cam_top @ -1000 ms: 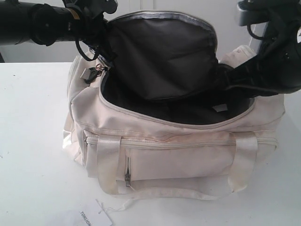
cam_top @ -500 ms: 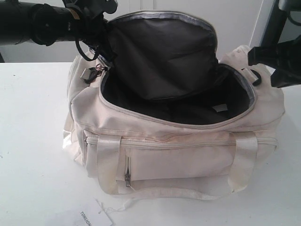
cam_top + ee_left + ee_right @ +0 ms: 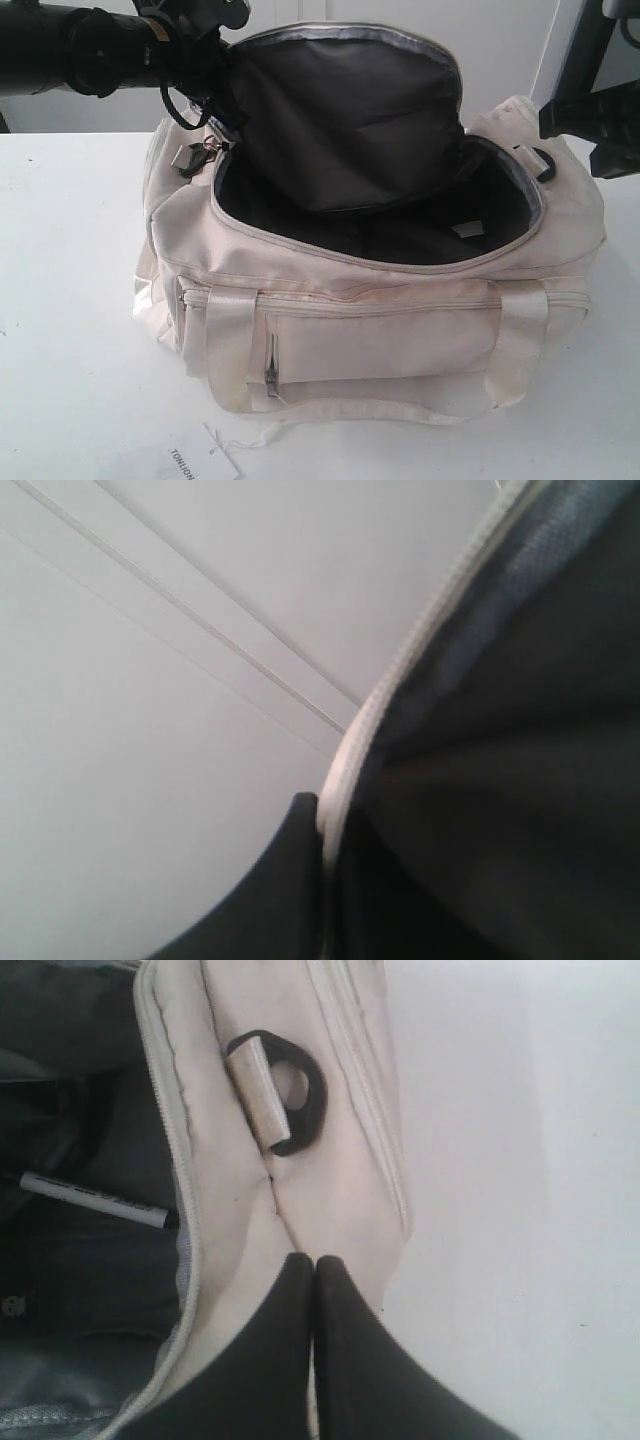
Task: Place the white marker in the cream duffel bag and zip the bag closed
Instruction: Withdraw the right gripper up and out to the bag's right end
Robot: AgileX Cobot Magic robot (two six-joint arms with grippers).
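Your left claw (image 3: 210, 95) pinches the raised flap of the large cream fabric duffel bag (image 3: 380, 340); your right claw (image 3: 315, 1260) hangs closed, empty; the slim white marker (image 3: 95, 1200) lies inside.

The marker (image 3: 95, 1200) lies inside the duffel bag (image 3: 380, 340) on the table (image 3: 70, 300), a paper tag (image 3: 195, 462) before it.

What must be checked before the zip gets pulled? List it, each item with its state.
1. Marker in: ok, the white marker lies on the dark lining of the cream duffel bag.
2. Opening clear: ok, the right gripper is outside, jaws shut and empty, by the black strap ring.
3. Flap down: not ok, the flap stands up, with the left gripper holding its edge.
4. Zip pull located: cannot tell, only blurred metal hardware shows under the left arm.
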